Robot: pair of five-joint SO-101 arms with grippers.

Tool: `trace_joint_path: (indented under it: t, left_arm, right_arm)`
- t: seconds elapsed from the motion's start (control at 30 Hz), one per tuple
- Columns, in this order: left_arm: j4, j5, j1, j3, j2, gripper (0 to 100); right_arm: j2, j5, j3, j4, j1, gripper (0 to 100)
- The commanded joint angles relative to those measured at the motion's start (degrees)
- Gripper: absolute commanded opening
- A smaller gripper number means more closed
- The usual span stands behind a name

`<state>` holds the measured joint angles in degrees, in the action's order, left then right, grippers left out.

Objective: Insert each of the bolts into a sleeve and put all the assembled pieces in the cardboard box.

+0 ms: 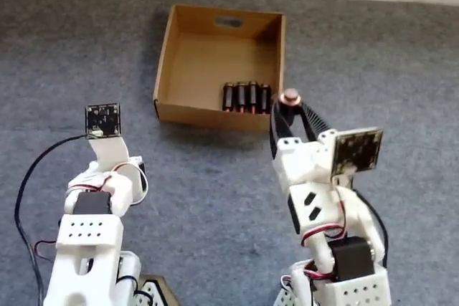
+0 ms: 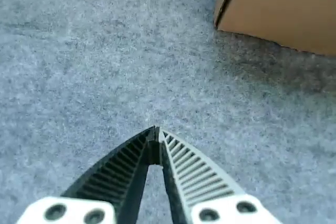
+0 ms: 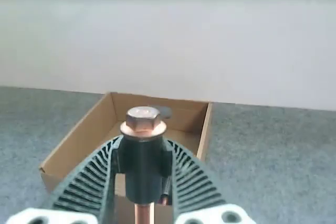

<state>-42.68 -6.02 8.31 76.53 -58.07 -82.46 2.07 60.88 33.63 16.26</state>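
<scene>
right claw [image 1: 290, 107] is clamped on the sleeved bolt [image 1: 290, 96], long axis upright, right at the lower-right corner of the box [image 1: 165, 55], finished pieces [image 1: 246, 97] lying just left inside, left claw [image 2: 156, 134] closed and empty at lower left.

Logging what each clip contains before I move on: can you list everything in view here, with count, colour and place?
Open cardboard box: one, brown, far middle of the table.
Assembled sleeve-and-bolt pieces: about four, black with copper, in a row against the box's near wall.
Held black sleeve with copper hex bolt: one, upright in the right gripper, by the box's near right corner.
Grey felt table cover: one, grey, under everything.
Left gripper: one, black fingers, shut and empty, over the cover on the near side of the box.
Right gripper: one, black fingers, shut on the held piece.
</scene>
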Motion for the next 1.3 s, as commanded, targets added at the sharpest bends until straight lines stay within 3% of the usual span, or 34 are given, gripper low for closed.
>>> trace_joint_path:
  t: [0.0, 0.33, 0.53, 0.77, 1.0, 1.27]
  left_arm:
    - [1.0, 0.6, 0.4, 0.0, -0.9, 1]
    - [4.6, 0.6, 0.4, 2.4, -0.9, 1]
    - [4.6, 0.7, 0.4, 2.5, -0.9, 1]
    - [4.7, 0.7, 0.4, 2.5, -0.9, 1]
    - [4.7, 0.7, 0.4, 2.5, -0.9, 1]
    - [4.9, 0.7, 0.4, 2.5, -1.1, 1]
  right_arm:
    - [10.2, 0.6, -15.4, 3.6, -0.4, 0.7]
    - [48.4, 0.7, -36.4, 4.4, 2.0, 0.7]
    - [71.9, 1.0, -56.2, 4.5, 2.2, 0.7]
    - [94.1, 13.2, -76.1, 4.7, 3.0, 0.7]
    - [110.1, 8.0, -86.6, 4.5, 8.3, 0.7]
    - [126.2, 7.9, -102.8, 6.5, 10.9, 0.7]
